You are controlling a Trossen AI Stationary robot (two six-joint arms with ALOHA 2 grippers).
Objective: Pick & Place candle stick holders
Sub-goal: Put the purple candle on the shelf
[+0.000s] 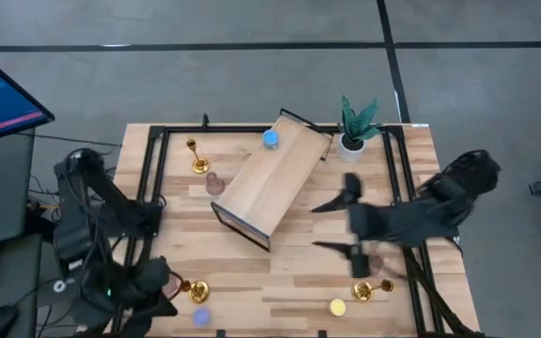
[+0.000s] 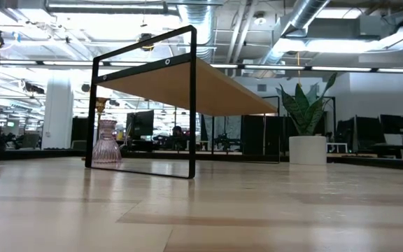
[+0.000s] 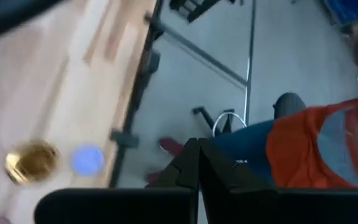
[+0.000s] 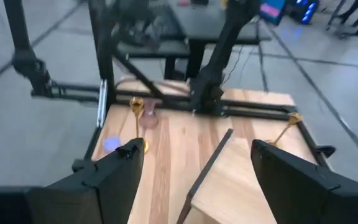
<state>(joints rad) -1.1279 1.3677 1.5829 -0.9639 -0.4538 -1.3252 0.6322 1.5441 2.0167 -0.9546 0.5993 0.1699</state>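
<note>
Right hand spread above the pale wooden surface (image 1: 289, 268); left hand pressed together at its front-left corner.

The right hand (image 1: 338, 225) hovers with its fingers wide apart, holding nothing, beside a light wooden shelf with a black metal frame (image 1: 272, 178). Just in front of that hand lie a shiny gold stemmed holder (image 1: 366, 290) and a small round yellow holder (image 1: 337, 307). Across the shelf from it sit a dusty-pink bulbous holder (image 1: 215, 183) and another gold stemmed holder (image 1: 198, 158); a little round blue holder (image 1: 270, 139) rests on the shelf's far end. The left hand (image 3: 199, 163), fingers closed on nothing, hangs past the surface's edge, with a third gold holder (image 1: 198, 291) and a small round violet holder (image 1: 201, 317) just beside it.
</note>
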